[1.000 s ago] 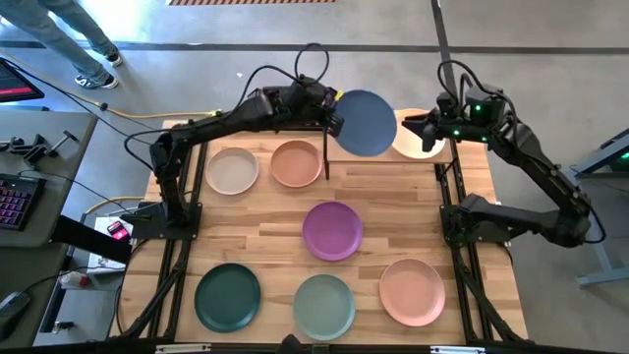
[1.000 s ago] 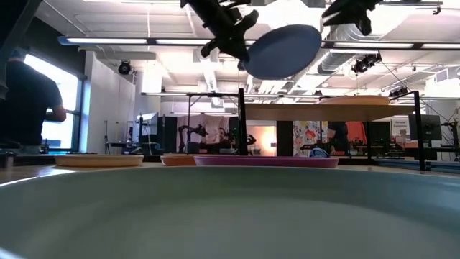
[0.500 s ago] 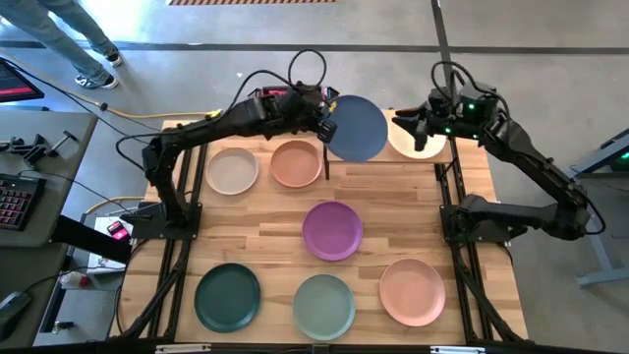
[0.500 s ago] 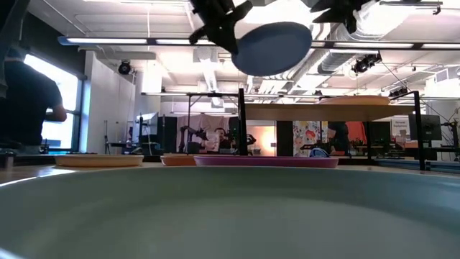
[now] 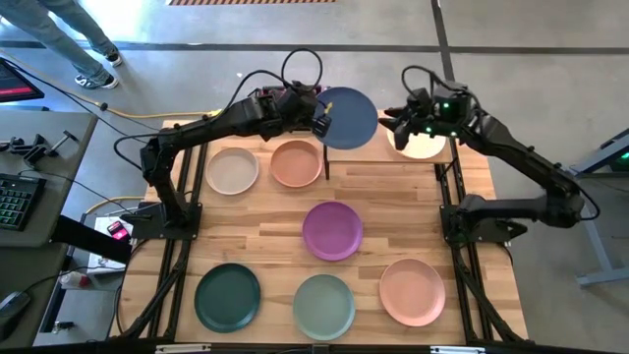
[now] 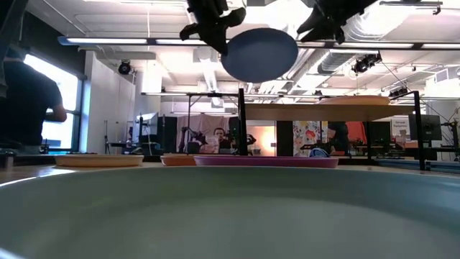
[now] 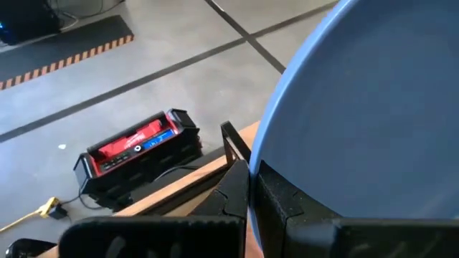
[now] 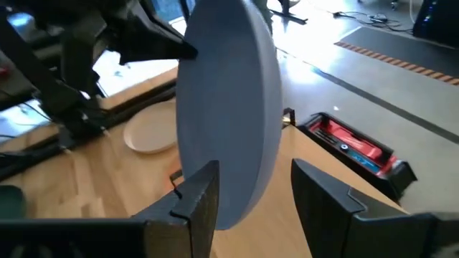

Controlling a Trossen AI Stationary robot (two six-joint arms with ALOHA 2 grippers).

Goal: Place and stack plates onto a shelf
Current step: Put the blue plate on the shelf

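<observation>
A blue plate (image 5: 351,118) hangs tilted above the left end of the shelf (image 5: 378,155), with my left gripper (image 5: 319,120) shut on its left rim. A cream plate (image 5: 421,146) lies flat on the shelf's right half. My right gripper (image 5: 390,125) stands open at the blue plate's right rim. In the right wrist view the plate (image 8: 229,107) shows edge-on, and its rim reaches in between the two fingers. The low view shows the blue plate (image 6: 259,54) high above the shelf board (image 6: 323,111). My left gripper pinches the blue plate's rim (image 7: 259,161) between its two fingers, coming from the table's left side and slanting down. The plate is lifted clear of the shelf and tilted. My right gripper has the plate's rim (image 8: 240,204) between its open fingers; I cannot tell whether a finger touches it.
Several plates lie on the table: beige (image 5: 232,169), orange (image 5: 296,163), purple (image 5: 332,229), dark green (image 5: 227,297), sage (image 5: 323,305), pink (image 5: 412,291). The shelf's black posts (image 5: 326,162) stand by the orange plate. A person (image 6: 25,101) stands beyond the table's left side.
My left gripper has carried the blue plate a little toward the table's left and far edges, and the plate has turned in the hold. My right gripper has moved toward the table's left edge, up to the plate's right rim.
</observation>
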